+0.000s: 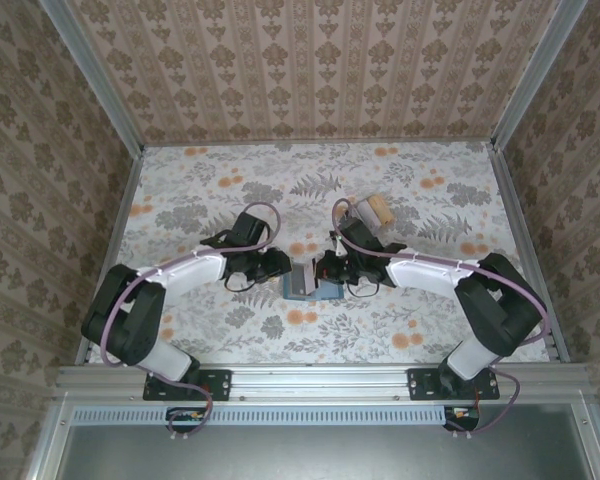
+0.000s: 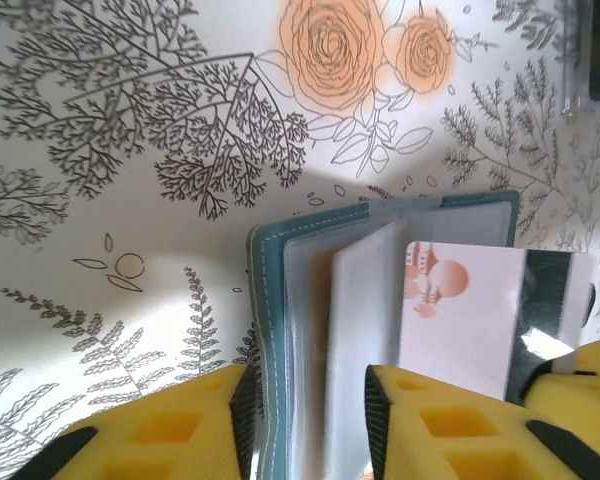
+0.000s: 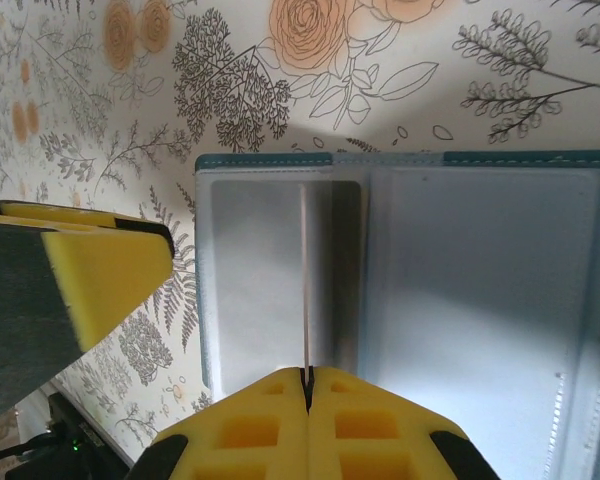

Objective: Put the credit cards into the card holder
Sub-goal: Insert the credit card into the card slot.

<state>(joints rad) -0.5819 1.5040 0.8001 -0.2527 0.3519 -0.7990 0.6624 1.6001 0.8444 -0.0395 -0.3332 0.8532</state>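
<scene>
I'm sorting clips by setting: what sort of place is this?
Probably a lab test booth: patterned beige wallpaper panels in silver metal framing, a floral-print tabletop, white robot arms bolted to a grey rail.

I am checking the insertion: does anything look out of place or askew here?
Yes. The white credit card stands on edge over the open teal card holder, pinched by the right gripper, not yet seated in any sleeve.

Left arm (image 1: pixel 180 272) and right arm (image 1: pixel 430 272) share white links, black joints, looping lilac cables (image 1: pixel 265 212) and yellow fingers (image 2: pixel 150 435) with square pockets.
</scene>
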